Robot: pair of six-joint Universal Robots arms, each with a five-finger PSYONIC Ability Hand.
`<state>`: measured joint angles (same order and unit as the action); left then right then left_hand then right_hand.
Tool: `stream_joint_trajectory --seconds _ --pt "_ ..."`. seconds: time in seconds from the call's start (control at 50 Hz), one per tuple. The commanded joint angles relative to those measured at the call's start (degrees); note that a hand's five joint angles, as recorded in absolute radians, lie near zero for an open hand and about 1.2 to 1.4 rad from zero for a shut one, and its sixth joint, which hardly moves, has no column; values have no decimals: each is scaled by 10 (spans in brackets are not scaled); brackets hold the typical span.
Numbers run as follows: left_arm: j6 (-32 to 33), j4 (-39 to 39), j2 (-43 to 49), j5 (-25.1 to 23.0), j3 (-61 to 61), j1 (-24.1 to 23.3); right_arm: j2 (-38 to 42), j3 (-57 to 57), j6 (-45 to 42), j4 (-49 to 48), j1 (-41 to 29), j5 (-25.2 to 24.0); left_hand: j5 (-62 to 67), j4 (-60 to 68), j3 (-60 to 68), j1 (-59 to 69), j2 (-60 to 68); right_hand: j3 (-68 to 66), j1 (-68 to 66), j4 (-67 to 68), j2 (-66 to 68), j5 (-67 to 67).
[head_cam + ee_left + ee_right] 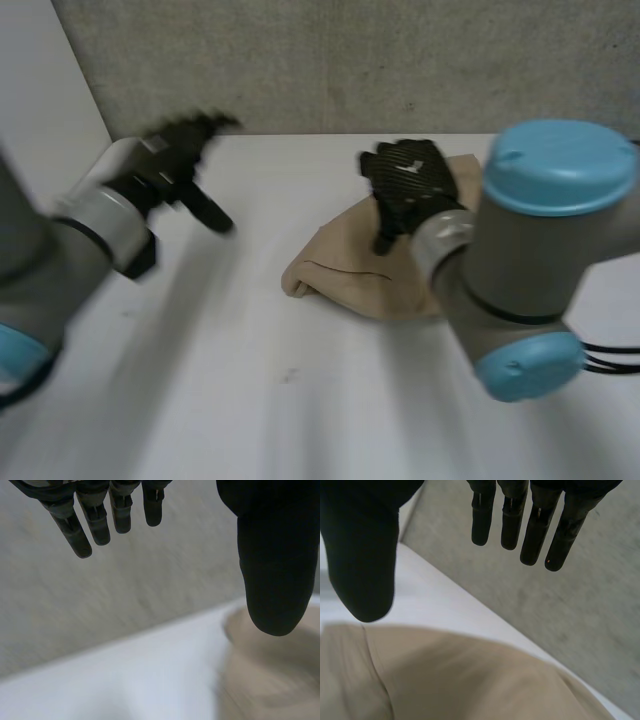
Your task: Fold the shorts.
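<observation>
- L. arm: left arm point(60, 260) enters at the near left, grey w/ light-blue cap. The left hand point(172, 150) is held over the far-left part of the tabletop point(250, 400), well apart from the shorts point(355, 265).
- Left hand state: fingers point(82, 535) straight, thumb point(272, 575) spread wide from them, nothing held.
- R. arm: right arm point(540, 250) reaches fwd. The right hand point(410, 180) is over the far part of the shorts; it is not touching the cloth.
- Right hand state: fingers point(535, 525) straight, thumb point(362, 555) set wide apart, nothing in the grasp.
- Shorts: beige, bunched in a rumpled heap right of centre on the tabletop, w/ a rounded fold on the side nearest the left hand.
- Head view: both arms and part of the heap's outline.
- Left wrist view: blurred edge of the shorts beyond the thumb, bare tabletop beside it.
- Right wrist view: cloth close under the palm, a seam point(375, 670) running through it, a strip of tabletop beyond.
- Surface: white, matt tabletop w/ a small dark mark point(290, 376) near front centre.
- Room: rough grey wall point(350, 60) behind the tabletop; white panel point(40, 90) at far left.
</observation>
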<state>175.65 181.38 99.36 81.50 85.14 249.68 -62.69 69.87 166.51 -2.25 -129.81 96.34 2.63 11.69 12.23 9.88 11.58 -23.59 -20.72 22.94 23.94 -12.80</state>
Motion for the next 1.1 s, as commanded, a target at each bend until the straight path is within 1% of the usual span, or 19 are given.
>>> stream_joint_trajectory --seconds 0.02,0.08,0.1,0.16,0.24,0.38,0.44,0.48,0.54,0.62,0.64,0.7,0.78,0.82,0.86,0.9,0.96,1.02,1.1 --pt "56 56 194 4 -5 -91 -101 161 -1 -24 100 -52 1 10 5 29 12 6 -23 1 -9 -2" --pt "64 74 227 7 -21 -97 -122 202 -2 -43 137 -77 16 26 20 44 27 6 -23 1 -9 -2" --pt "65 86 252 7 -39 -106 -127 211 -2 -47 145 -82 41 51 45 69 52 6 -23 1 -9 -2" --pt "67 93 275 7 -62 -118 -143 243 -2 -64 164 -90 65 74 69 92 75 6 -23 1 -9 -2" --pt "68 98 308 10 -98 -126 -144 266 -1 -80 172 -91 130 140 134 158 141 6 -23 1 -9 -2" --pt "72 106 361 40 -144 -126 -143 301 0 -115 179 -91 144 153 148 171 155 6 -23 1 -9 -2" --pt "81 110 375 46 -156 -126 -143 307 0 -121 184 -92 184 194 188 212 195 6 -23 1 -9 -2" --pt "110 131 394 50 -168 -126 -143 308 0 -121 184 -92 276 286 280 304 287 6 -23 1 -9 -2" --pt "138 152 402 55 -169 -126 -143 309 -1 -122 184 -92 366 375 370 393 376 2 -26 4 -6 -6" --pt "180 186 405 73 -169 -126 -144 310 -1 -122 184 -91 592 602 597 620 603 2 -26 4 -6 -6" --pt "189 197 402 79 -169 -126 -145 310 -1 -123 184 -90 673 682 677 700 683 1 -28 6 -4 -7" --pt "194 207 392 92 -169 -117 -147 309 -1 -123 184 -88 674 683 678 701 684 1 -28 6 -4 -7" --pt "193 210 325 117 -155 -87 -154 309 -1 -123 185 -88 674 683 678 701 684 1 -28 6 -4 -7" --pt "189 211 276 130 -143 -60 -154 309 -1 -123 185 -88 674 683 678 701 684 1 -28 6 -4 -7" --pt "189 213 246 133 -141 -40 -154 310 0 -123 185 -88 674 683 678 701 684 1 -28 6 -4 -7" --pt "189 219 202 134 -142 -9 -154 310 0 -123 184 -89 674 683 678 701 684 1 -28 6 -4 -7" --pt "190 245 154 135 -154 25 -153 312 0 -123 181 -90 674 683 678 701 684 1 -28 6 -4 -7" --pt "192 266 132 134 -171 38 -152 313 0 -123 177 -90 674 683 678 701 684 1 -28 6 -4 -7" --pt "193 281 121 116 -196 31 -151 318 0 -123 177 -90 674 683 678 701 684 1 -28 6 -4 -7"
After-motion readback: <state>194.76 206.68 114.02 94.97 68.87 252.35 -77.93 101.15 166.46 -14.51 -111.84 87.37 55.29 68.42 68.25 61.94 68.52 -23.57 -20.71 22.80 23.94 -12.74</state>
